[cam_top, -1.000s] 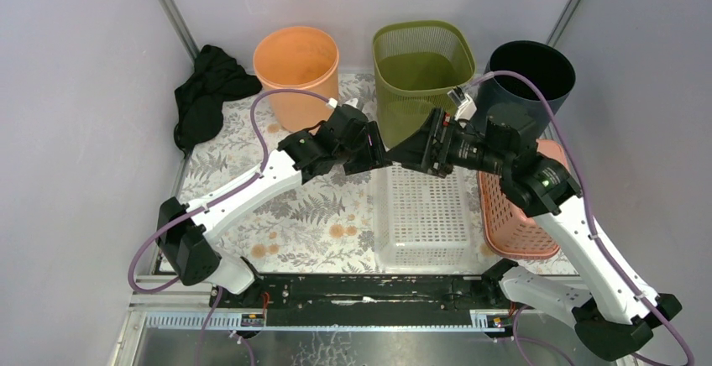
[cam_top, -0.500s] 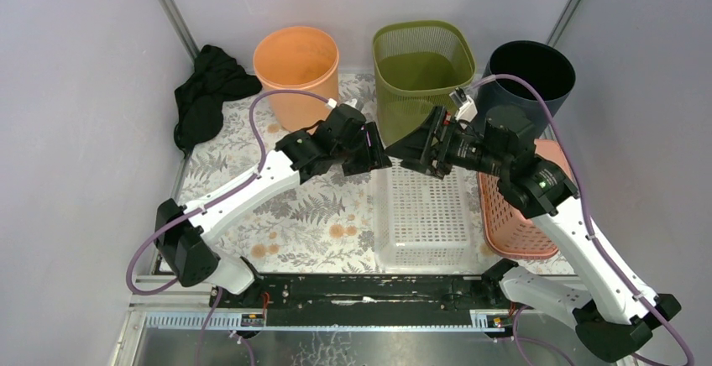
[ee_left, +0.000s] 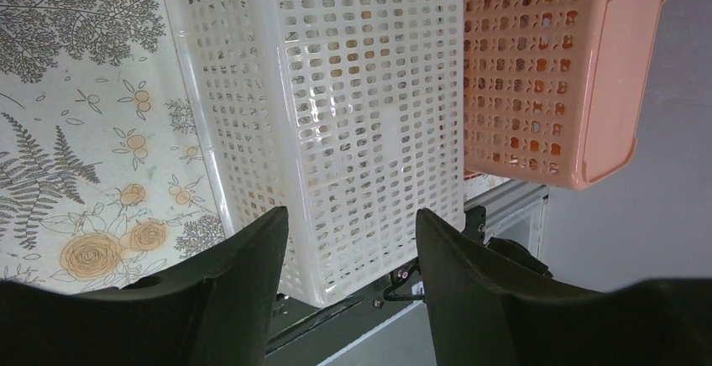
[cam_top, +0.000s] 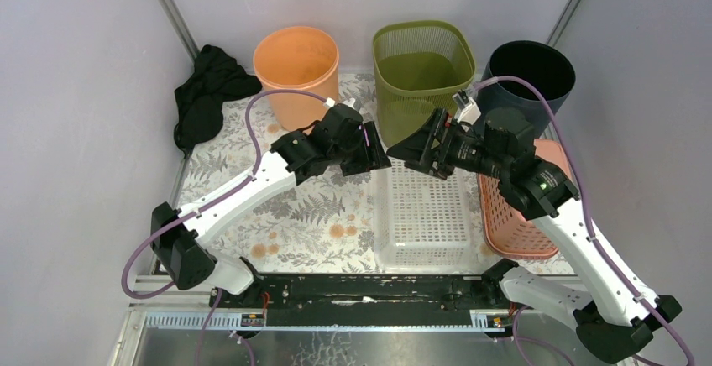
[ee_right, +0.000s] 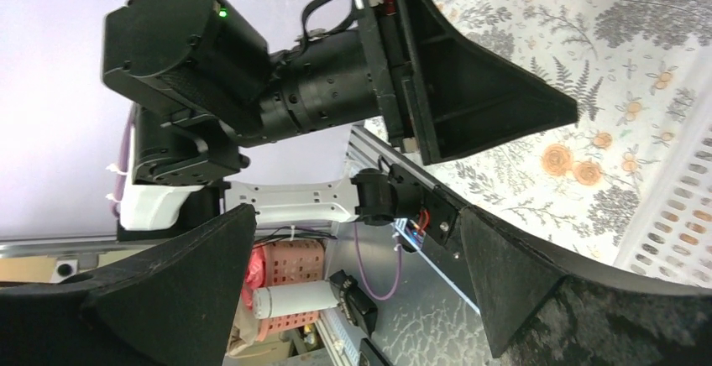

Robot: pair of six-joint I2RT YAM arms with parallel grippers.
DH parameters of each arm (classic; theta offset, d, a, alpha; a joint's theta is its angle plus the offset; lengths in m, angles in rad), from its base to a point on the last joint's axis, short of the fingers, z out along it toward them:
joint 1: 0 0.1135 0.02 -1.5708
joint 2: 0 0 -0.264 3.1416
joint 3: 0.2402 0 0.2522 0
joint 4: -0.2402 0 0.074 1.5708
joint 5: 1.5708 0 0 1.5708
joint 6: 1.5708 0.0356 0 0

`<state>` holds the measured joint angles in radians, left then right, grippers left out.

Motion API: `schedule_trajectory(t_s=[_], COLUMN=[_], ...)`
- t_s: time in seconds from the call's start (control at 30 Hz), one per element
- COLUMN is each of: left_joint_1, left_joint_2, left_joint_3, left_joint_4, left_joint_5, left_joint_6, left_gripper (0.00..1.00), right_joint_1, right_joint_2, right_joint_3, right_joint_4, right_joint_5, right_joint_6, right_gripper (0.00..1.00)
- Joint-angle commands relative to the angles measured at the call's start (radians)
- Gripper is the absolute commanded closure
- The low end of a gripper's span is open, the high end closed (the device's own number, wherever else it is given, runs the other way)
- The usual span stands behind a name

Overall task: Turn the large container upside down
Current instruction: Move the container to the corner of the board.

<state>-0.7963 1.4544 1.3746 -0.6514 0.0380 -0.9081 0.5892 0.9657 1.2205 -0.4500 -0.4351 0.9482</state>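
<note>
The white perforated basket (cam_top: pixel 424 215) lies on the floral counter (cam_top: pixel 302 215), in the middle of the near half, its long axis running away from the arm bases. Whether its open side faces up or down cannot be told. A pink perforated basket (cam_top: pixel 512 215) sits just beside it on the right.

Both arms reach in over the basket's far end, their tips nearly meeting above it. The left end effector (cam_top: pixel 375 158) hovers over the far left corner, clear of the plastic. In the left wrist view its fingers (ee_left: pixel 252 257) stand parted with nothing between them, the basket's lattice (ee_left: pixel 336 89) showing in the gap below. The right end effector (cam_top: pixel 401 148) hangs just to the right of it, pointed at the left one. It is spread wide and empty, and in the right wrist view only an edge of the basket (ee_right: pixel 680 190) shows.

Along the back of the counter stand an orange bucket (cam_top: pixel 296 60), an olive mesh bin (cam_top: pixel 422 64) and a dark round bin (cam_top: pixel 531 72). A black cloth (cam_top: pixel 206 93) lies crumpled at the far left.
</note>
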Motion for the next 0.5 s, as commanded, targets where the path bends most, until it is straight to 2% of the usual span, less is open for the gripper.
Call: schedule_trajectory(t_s=[0.0,0.17,0.47], left_joint_1=[0.006,0.007,0.007], left_joint_2=[-0.025,-0.029,0.007], left_joint_3=[0.013,0.014,0.051], left_joint_4=[0.002,-0.001,-0.040], left_joint_5=[0.015,0.019,0.015], left_joint_6=[0.023,0.037,0.087], left_gripper=[0.35,0.35,0.35], right_joint_1=[0.007,0.005,-0.006], right_joint_2=[0.003,0.038,0.130], right_joint_3=[0.037,0.100,0.167], right_joint_4=[-0.053,-0.177,-0.421], right_joint_5=[0.066,0.177,0.525], right_joint_6=[-0.067,-0.175,-0.392], right_gripper=[0.01,0.01,0.01])
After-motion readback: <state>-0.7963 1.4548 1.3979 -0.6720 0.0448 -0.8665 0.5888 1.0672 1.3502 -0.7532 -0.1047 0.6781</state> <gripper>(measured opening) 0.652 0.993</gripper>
